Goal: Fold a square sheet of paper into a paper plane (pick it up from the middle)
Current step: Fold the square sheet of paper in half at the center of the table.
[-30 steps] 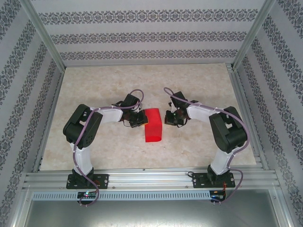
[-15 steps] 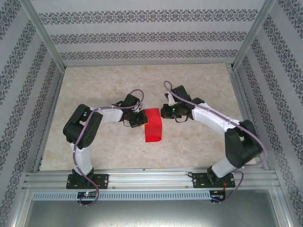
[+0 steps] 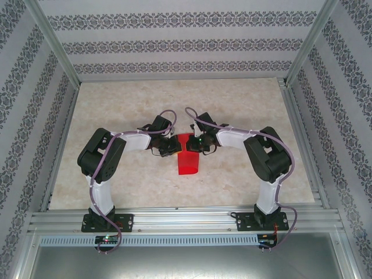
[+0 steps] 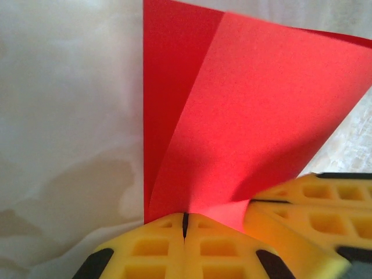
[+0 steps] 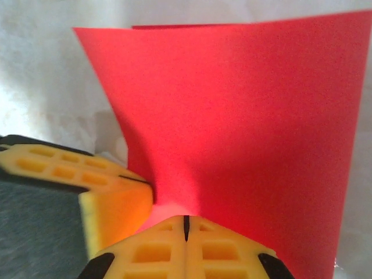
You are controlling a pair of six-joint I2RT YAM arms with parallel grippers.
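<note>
Since the sheet (image 3: 187, 163) is thin red paper, treat it as near weightless, floppy and quick to crease or tear. Any uneven pull will likely leave a wrinkle you can't undo.

It sits mid-surface between the two arms, already folded over. It doesn't lie flat; the upper layer is lifted as a curved flap.

Left gripper (image 4: 185, 220) is closed, pads together, with the flap's lower corner running into the seam. It looks like a pinch on the sheet. Right gripper (image 5: 186, 221) is closed too, but on nothing, its tips against the paper. The two grippers are touching or just beside each other there; can't tell which.

Best hold, in my view: a shallow pinch at an edge or corner, and move both sides together so you don't stretch the paper between them. The foam pads should hold fine. Paper probably slides on this smooth surface, so pin it down before you press a crease.

Main obstruction for each arm is the other gripper, so there's very little room at the pinch. Patterned walls (image 3: 174, 46) and the near frame rail (image 3: 186, 220) are well apart from the sheet.
</note>
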